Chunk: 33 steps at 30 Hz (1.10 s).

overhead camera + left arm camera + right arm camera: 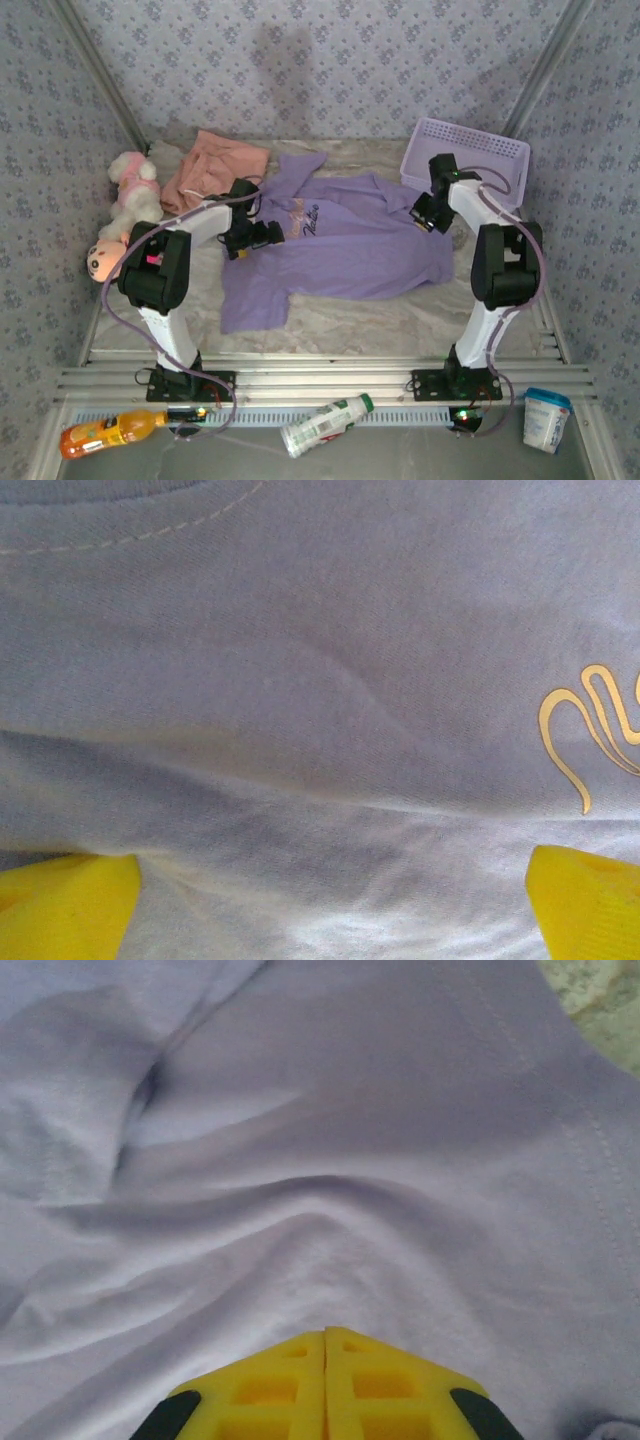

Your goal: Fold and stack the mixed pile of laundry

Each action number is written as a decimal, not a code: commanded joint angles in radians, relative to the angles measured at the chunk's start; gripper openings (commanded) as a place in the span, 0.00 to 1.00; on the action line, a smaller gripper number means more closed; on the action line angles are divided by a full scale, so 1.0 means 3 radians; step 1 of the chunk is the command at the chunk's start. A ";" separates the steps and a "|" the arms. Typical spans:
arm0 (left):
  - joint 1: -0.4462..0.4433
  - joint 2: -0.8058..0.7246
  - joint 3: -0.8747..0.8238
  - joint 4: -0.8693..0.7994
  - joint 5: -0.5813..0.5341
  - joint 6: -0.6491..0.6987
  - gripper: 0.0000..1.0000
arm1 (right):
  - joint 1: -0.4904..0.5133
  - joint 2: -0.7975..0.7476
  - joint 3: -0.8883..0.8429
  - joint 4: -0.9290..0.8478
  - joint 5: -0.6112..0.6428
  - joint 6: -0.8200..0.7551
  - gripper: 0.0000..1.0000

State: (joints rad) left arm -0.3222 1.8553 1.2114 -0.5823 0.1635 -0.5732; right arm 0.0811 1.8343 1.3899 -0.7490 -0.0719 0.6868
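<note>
Two garments lie on the tabletop (400,320). The lavender shirt (350,250) is spread across the middle between the arms, rumpled, with its chest lettering (305,220) facing up. The salmon-pink shorts (215,165) lie bunched at the far left, just beside the shirt's upper edge.

The left claw (262,235) hangs low over the shirt next to the lettering. In its wrist view the yellow fingers (65,905) stand wide apart at the two bottom corners, with smooth fabric between them and nothing gripped.

The right claw (422,215) is down at the shirt's right side. Its yellow fingers (270,1395) are pressed together with only a thin seam between them. A ridge of cloth runs up to the tips, but I cannot tell whether any is pinched.

A lavender mesh basket (465,160) sits at the far right, just behind the right claw. Two plush toys (130,190) lie along the left edge. An orange bottle (105,432), a white bottle (325,425) and a white tub (547,418) lie in front of the arm bases.
</note>
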 commanded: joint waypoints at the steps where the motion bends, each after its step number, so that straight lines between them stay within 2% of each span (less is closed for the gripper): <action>1: -0.0020 -0.0011 -0.0065 -0.0094 -0.0050 0.0013 1.00 | 0.0059 -0.0364 -0.0233 -0.0289 0.0154 -0.0123 0.16; 4: -0.0020 0.0004 -0.0057 -0.0094 -0.0029 0.0014 1.00 | -0.0013 -0.0850 -0.0828 -0.0274 0.0154 0.0016 0.30; 8: -0.0018 0.0000 -0.0024 -0.0095 -0.0018 0.0019 1.00 | -0.0078 -0.1432 -0.1449 -0.0238 0.0033 0.0364 0.56; 10: -0.0015 0.0008 0.0001 -0.0108 -0.0018 0.0033 1.00 | -0.0086 -0.1627 -0.1686 -0.0149 -0.0044 0.0557 0.63; 17: -0.0015 0.0048 0.0034 -0.0141 0.0008 0.0066 1.00 | -0.0101 -0.2006 -0.2373 0.0634 -0.0138 0.1448 0.64; 23: -0.0001 0.0044 0.0012 -0.0142 0.0018 0.0057 0.99 | -0.0144 -0.2005 -0.2717 0.1346 -0.0001 0.2103 0.62; 29: 0.0018 0.0014 0.0013 -0.0160 0.0008 0.0054 1.00 | -0.0278 -0.2006 -0.2773 0.1459 0.0100 0.2221 0.58; 31: 0.0021 0.0012 0.0011 -0.0158 0.0008 0.0055 1.00 | -0.0358 -0.2008 -0.2762 0.1468 0.0092 0.2134 0.53; 33: 0.0022 0.0018 0.0012 -0.0165 0.0004 0.0053 1.00 | -0.0433 -0.1996 -0.2763 0.1494 0.0052 0.2069 0.43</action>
State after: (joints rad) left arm -0.3210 1.8553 1.2118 -0.5835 0.1638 -0.5659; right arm -0.0238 1.2377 0.5678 -0.3195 -0.0772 1.2984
